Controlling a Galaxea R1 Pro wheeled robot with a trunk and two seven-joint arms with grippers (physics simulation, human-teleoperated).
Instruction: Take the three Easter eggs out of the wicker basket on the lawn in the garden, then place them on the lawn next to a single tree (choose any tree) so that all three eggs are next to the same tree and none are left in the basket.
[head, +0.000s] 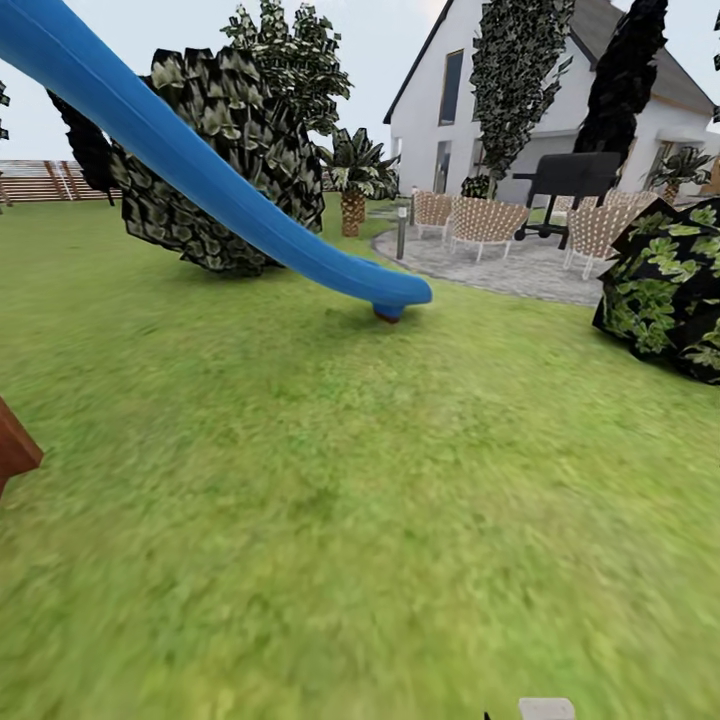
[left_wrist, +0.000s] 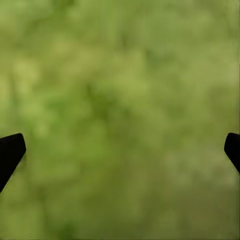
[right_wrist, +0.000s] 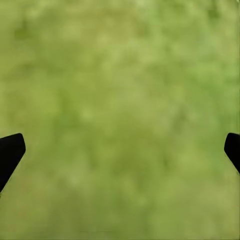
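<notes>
- The head view looks over a wide lawn (head: 330, 480) in the garden, with a blue slide (head: 200, 170) sweeping down from the upper left and ending on the grass near the middle.
- Behind the slide stands a dark leafy bush (head: 225, 150); farther back are a small palm (head: 355, 180), a white house (head: 440, 100), a paved patio (head: 520, 265) with wicker chairs (head: 487, 222) and a black grill (head: 567, 180).
- Another leafy bush (head: 665, 290) sits at the right edge, and a brown slatted fence (head: 40, 180) runs along the far left.
- A brown wooden corner (head: 15, 450) pokes in at the left edge.
- The left wrist view gives only blurred grass, with the left claw (left_wrist: 120, 150) spread wide, its dark fingertips (left_wrist: 10, 150) at the picture's sides and nothing between them.
- The right wrist view matches: the right claw (right_wrist: 120, 150) gapes wide over grass, empty, fingertips (right_wrist: 10, 150) at the sides.
- The lawn lies directly beneath both claws.
</notes>
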